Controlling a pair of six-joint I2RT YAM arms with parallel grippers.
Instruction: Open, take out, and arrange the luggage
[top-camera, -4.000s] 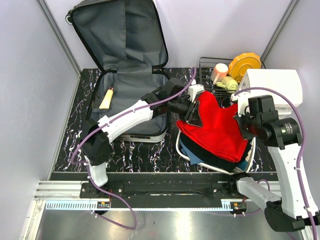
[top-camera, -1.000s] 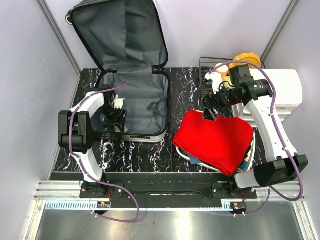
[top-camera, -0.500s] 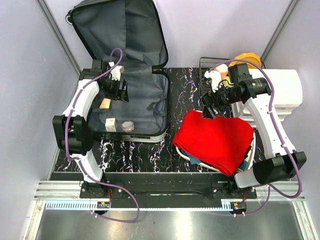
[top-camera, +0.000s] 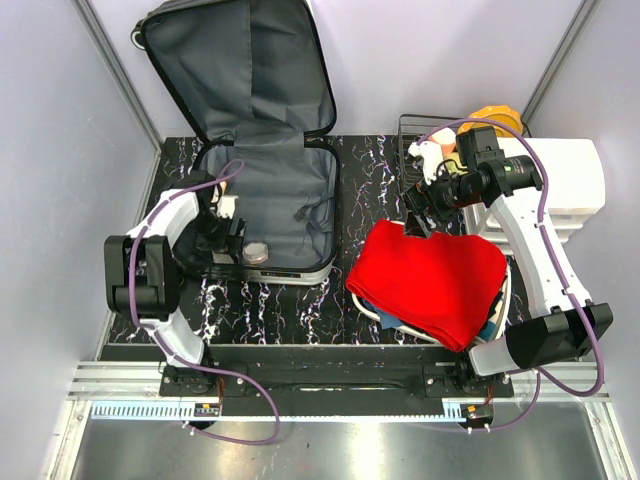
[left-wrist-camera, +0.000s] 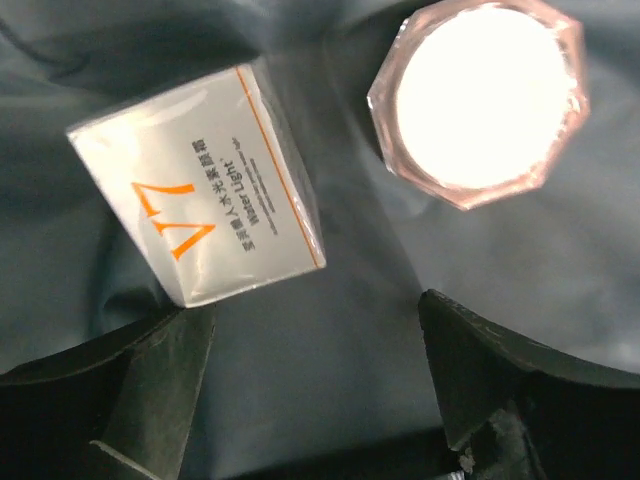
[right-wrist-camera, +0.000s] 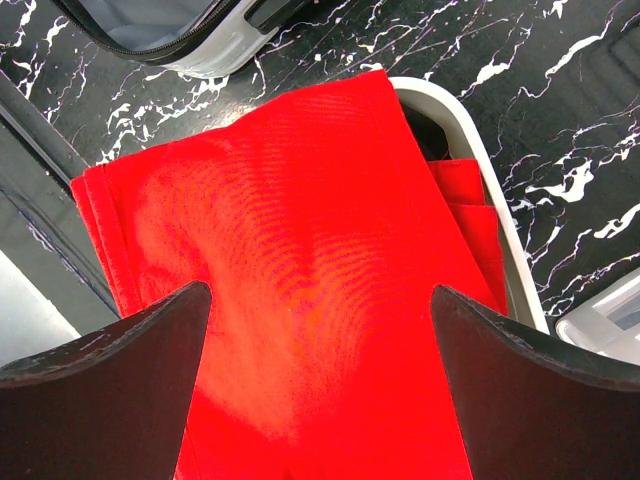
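Bright, even light casts soft shadows; glare whitens the pink jar lid (left-wrist-camera: 478, 95) in the left wrist view.

My left gripper (top-camera: 227, 238) hung over the near left corner of the luggage (top-camera: 285, 190), arm folded tight, fingers spread with nothing between them. My right gripper (top-camera: 417, 217) hovered right of the luggage, arm reaching forward, jaws wide and empty.

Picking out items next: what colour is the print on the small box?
Orange logo and lines on a white box; best in the left wrist view.
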